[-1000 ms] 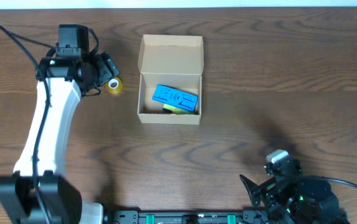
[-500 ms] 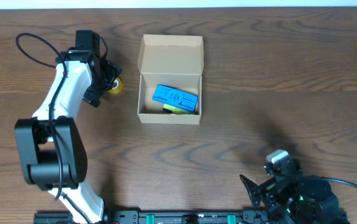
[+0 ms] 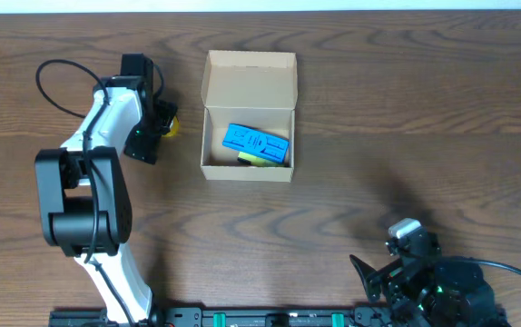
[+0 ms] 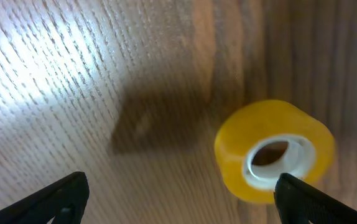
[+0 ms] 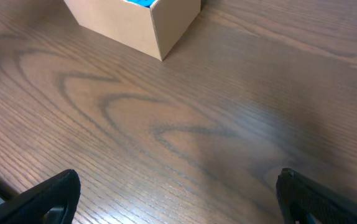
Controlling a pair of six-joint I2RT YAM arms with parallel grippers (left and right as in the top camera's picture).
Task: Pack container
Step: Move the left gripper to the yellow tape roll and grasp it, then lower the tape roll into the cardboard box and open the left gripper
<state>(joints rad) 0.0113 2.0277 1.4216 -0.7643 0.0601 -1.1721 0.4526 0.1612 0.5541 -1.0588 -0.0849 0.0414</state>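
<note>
The container (image 3: 248, 86) is a tan cardboard box with its flap lid open at the table's back middle; its corner shows in the right wrist view (image 5: 166, 22). Inside lie a blue packet (image 3: 254, 143) and a yellow-green item. A yellow tape roll (image 4: 275, 151) lies on the table left of the box, mostly hidden under my left gripper (image 3: 158, 124) in the overhead view. My left gripper (image 4: 178, 196) is open just above the roll, its right finger beside it. My right gripper (image 5: 178, 196) is open and empty near the front right.
The wooden table (image 3: 378, 136) runs under everything. The right arm's base (image 3: 437, 286) sits at the front right edge. The left arm's cable (image 3: 56, 68) loops at the back left.
The left arm has swung right and turned its wrist, bringing its gripper down over the yellow tape roll. The right arm, the box and its contents have not moved.
</note>
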